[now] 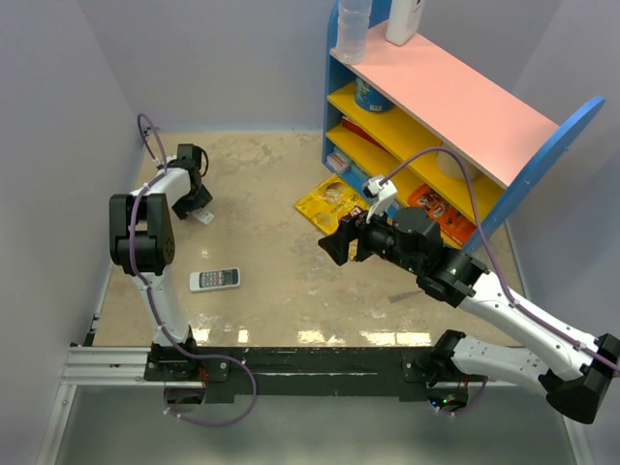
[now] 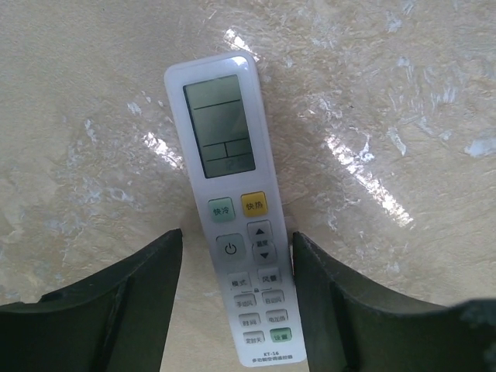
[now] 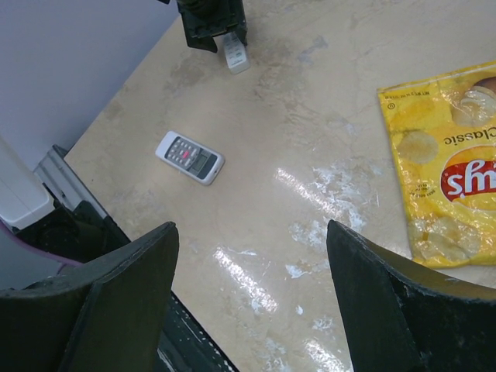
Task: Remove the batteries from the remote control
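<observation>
remote control lies flat on the table, buttons up, well apart from both grippers. left gripper is behind the remote, toward the back-left corner, down at a narrower white bar. right gripper hangs above the table to the remote's right. yellow chip bag lies further right and back, at the foot of the shelf unit.

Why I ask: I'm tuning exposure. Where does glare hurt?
Left wrist: glare streaks on the tabletop; the white remote is sharp, labels legible. Right wrist: bright patches on the tabletop; the grey-faced remote too small to read. Top external: mild shine.
</observation>
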You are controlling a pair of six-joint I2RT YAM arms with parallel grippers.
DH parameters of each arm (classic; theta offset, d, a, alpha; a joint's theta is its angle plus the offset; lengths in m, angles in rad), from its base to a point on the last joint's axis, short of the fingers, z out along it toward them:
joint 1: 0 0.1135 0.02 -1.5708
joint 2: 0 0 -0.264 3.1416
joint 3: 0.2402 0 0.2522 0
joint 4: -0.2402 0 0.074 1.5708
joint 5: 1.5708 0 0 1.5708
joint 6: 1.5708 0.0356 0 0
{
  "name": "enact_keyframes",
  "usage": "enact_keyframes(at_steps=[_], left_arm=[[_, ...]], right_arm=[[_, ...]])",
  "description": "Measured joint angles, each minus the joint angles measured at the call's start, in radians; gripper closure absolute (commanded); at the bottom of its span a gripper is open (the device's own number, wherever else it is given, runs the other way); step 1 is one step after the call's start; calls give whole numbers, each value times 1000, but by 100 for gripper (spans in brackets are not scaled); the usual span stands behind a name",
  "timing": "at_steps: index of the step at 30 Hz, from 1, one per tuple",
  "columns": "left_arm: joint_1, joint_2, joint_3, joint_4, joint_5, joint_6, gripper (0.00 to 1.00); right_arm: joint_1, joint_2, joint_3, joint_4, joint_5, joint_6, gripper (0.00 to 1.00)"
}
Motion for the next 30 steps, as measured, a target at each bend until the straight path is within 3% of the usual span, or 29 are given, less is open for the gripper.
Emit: enact_keyframes(at_steps=[3, 13, 20, 26, 27, 29, 30], left_arm=[[0, 0, 0, 5, 8, 3, 48], [11, -76, -103, 60, 146, 31, 99], [13, -240, -240, 113, 383, 89, 100], [13, -467, -413, 268, 682, 114, 100], [13, -502, -447, 309, 742, 111, 100], [12, -577, -529, 417, 874, 89, 100], [11, -607, -570, 484, 936, 65, 100]], right_arm=[[0, 3, 0, 1, 0, 3, 20], [0, -13, -13, 35, -3, 21, 22], [0, -21, -60, 139, -13, 71, 20], [-1, 48, -126, 314, -108, 137, 16], [-1, 82, -126, 350, -129, 150, 14], [-1, 158, -127, 426, -177, 182, 2], [-1, 194, -128, 467, -199, 196, 2]])
